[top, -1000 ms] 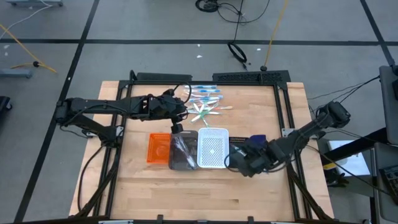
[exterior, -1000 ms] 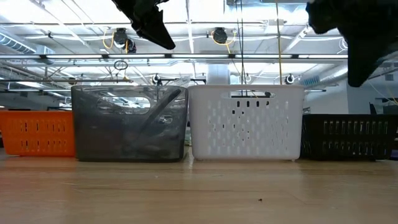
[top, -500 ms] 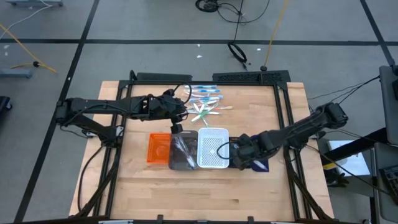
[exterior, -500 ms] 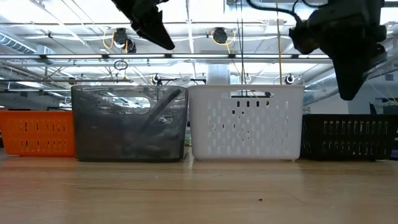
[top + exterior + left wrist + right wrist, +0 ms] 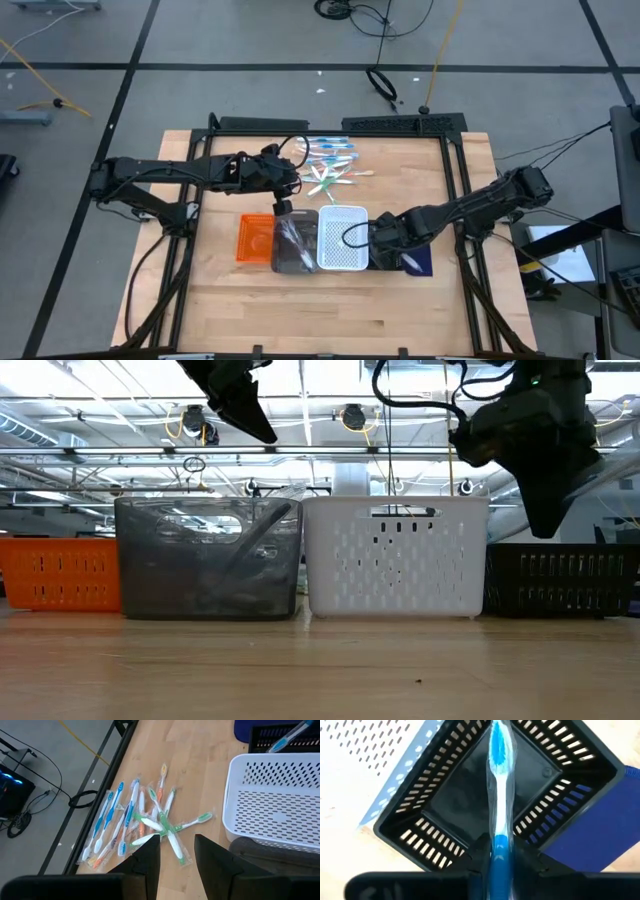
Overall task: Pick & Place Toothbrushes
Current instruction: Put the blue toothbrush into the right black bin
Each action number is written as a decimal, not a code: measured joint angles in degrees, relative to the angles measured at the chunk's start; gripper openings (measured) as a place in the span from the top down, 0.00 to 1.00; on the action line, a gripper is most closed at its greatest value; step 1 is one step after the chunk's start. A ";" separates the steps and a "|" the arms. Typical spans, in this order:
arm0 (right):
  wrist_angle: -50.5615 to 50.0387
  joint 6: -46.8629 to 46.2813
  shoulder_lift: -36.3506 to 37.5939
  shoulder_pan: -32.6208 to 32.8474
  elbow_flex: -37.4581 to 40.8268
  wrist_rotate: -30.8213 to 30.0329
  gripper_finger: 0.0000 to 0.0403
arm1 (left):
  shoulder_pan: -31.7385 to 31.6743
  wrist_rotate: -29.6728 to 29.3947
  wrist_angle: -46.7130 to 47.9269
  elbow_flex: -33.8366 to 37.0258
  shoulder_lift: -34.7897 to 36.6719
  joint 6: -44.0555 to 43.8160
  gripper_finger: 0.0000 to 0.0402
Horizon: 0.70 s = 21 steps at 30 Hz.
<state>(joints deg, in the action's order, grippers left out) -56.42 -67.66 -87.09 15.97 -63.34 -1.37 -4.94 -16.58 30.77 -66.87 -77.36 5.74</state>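
one blue toothbrush [image 5: 498, 795] sits pinched between the right gripper [image 5: 501, 857] fingers, hanging over the black tray [image 5: 445, 820]. if you let go while it's tilted, its head could catch the rim and tip out toward the white tray [image 5: 341, 238]. your left gripper [image 5: 176, 851] waits, jaws parted and empty, above the toothbrush pile [image 5: 142, 825]. from overhead the arm hides the black tray, and you can see inside the grey tray [image 5: 208, 558].
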 joint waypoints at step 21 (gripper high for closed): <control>3.91 3.84 0.04 -2.56 0.28 1.84 0.85 | 0.00 0.00 0.76 0.00 0.00 0.01 0.70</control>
<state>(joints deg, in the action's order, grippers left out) -52.51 -63.82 -87.05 13.41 -63.07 0.47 -4.93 -16.58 31.53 -66.87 -77.36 5.75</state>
